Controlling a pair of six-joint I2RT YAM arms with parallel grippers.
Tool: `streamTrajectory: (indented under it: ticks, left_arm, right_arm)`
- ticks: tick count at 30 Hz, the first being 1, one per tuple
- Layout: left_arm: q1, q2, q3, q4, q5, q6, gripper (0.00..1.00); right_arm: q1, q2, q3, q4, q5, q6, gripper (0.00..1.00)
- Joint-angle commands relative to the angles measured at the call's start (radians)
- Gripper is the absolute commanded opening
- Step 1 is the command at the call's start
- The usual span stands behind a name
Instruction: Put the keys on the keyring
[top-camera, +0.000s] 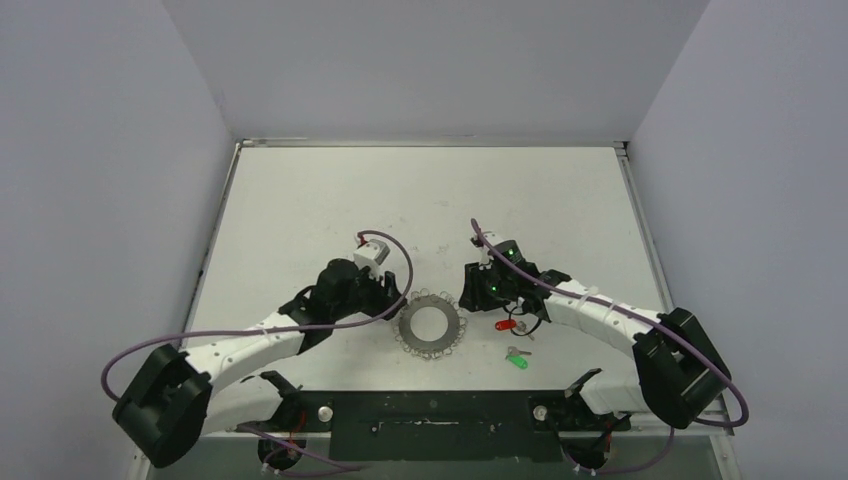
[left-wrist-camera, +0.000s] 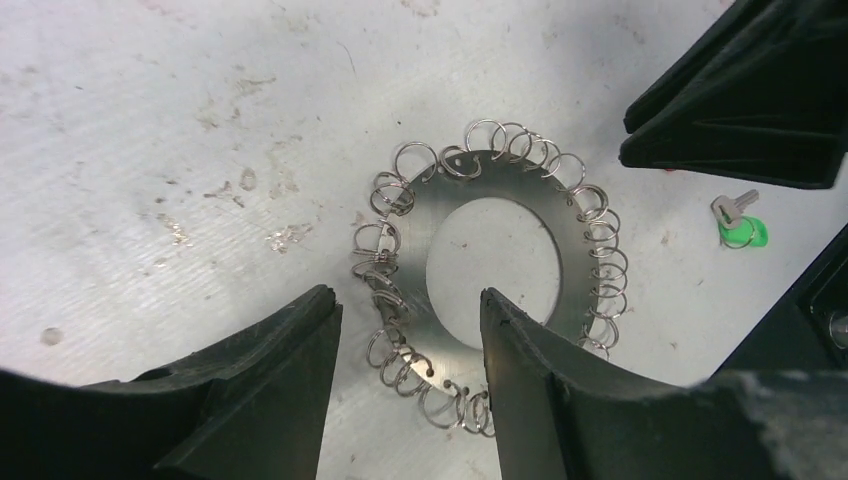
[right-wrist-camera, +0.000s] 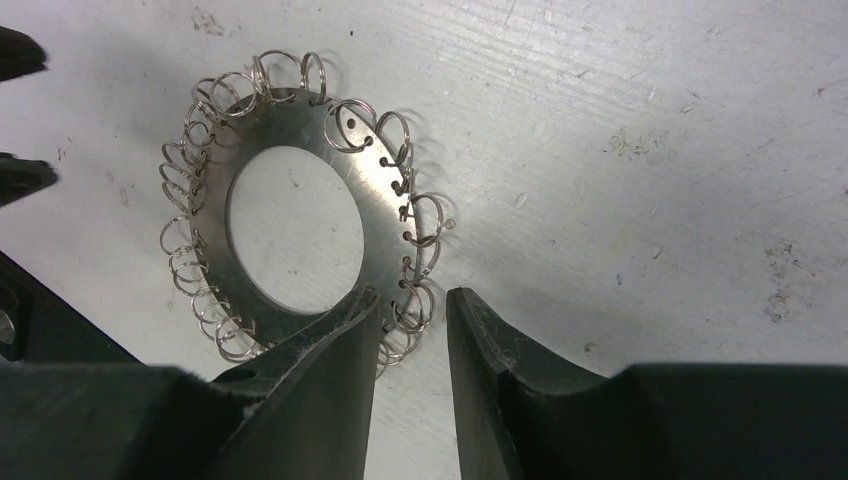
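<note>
The keyring (top-camera: 431, 327), a flat silver ring fringed with small wire loops, lies flat on the table between both arms. My left gripper (top-camera: 397, 301) is open at its left side; in the left wrist view (left-wrist-camera: 407, 296) its fingers straddle the keyring (left-wrist-camera: 440, 215) rim, one outside and one over the central hole. My right gripper (top-camera: 467, 300) is open at the ring's right side. In the right wrist view (right-wrist-camera: 412, 295) a few loops of the keyring (right-wrist-camera: 365, 200) sit in its narrow gap. The red-tagged key (top-camera: 506, 324) and the green-tagged key (top-camera: 518, 360) lie loose under the right arm.
The green-tagged key (left-wrist-camera: 740, 225) shows right of the ring in the left wrist view, below the right gripper's fingers (left-wrist-camera: 740, 100). White walls enclose the table (top-camera: 330, 200) on three sides. Purple cables loop off both arms.
</note>
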Motion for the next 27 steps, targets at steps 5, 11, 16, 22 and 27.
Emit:
streamTrajectory:
  ticks: [5,11,16,22,27]
  left_arm:
    - [-0.009,-0.371,-0.105,-0.122,-0.021,0.269,0.52]
    - [-0.015,-0.517,-0.201,-0.032,0.187,0.446,0.53]
    - [-0.036,-0.497,-0.191,-0.026,0.255,0.56,0.55]
    - [-0.079,-0.425,-0.138,-0.07,0.272,0.755,0.55]
    - [-0.142,-0.369,-0.086,-0.214,0.211,0.954,0.53]
  right_arm:
    - [-0.014,-0.051,0.001,0.006,-0.013,-0.037,0.32]
    - [-0.018,-0.039,0.003,0.009,-0.028,-0.043,0.33]
    - [-0.018,-0.034,0.004,0.009,-0.032,-0.044,0.33]
    - [-0.018,-0.032,0.0,0.013,-0.033,-0.045,0.33]
    - [-0.018,-0.035,-0.005,0.013,-0.033,-0.045,0.33]
